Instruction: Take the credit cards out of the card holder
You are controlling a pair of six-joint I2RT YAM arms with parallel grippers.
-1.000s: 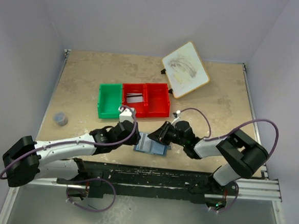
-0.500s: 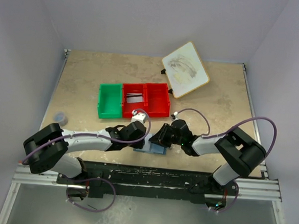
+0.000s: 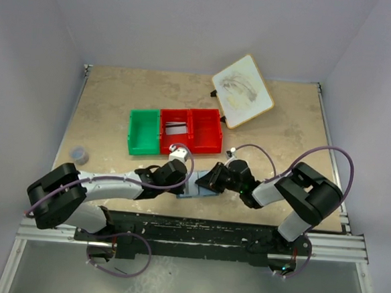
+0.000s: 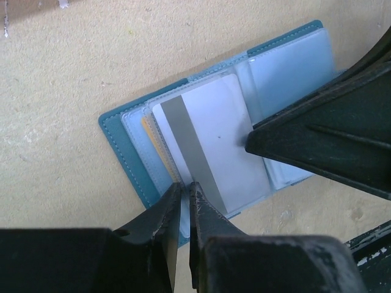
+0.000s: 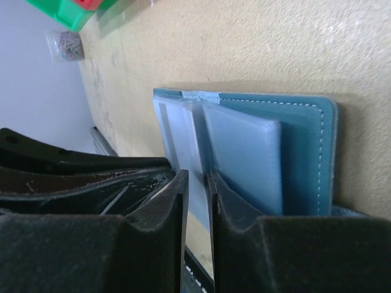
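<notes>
The card holder (image 4: 208, 140) lies open near the table's front edge, pale blue panels up; it also shows in the top view (image 3: 198, 191) and the right wrist view (image 5: 263, 152). A grey-white card with a dark stripe (image 4: 214, 140) sticks out of its left pocket, with a tan-orange card edge (image 4: 153, 137) beside it. No dark card shows. My left gripper (image 4: 185, 186) is shut to a thin slit, its tips at the striped card's near edge. My right gripper (image 5: 195, 178) is nearly shut, and its fingers (image 4: 305, 140) press on the wallet's middle fold.
A green bin (image 3: 143, 131) and a red bin (image 3: 190, 129) stand just behind the wallet; a pale card lies in the red bin's left half (image 3: 177, 126). A white wood-rimmed board (image 3: 243, 91) lies at the back right. A small round object (image 3: 79, 154) sits at the left.
My left gripper has come down onto the wallet's left side. My right gripper has stayed on the wallet and shifted slightly.
</notes>
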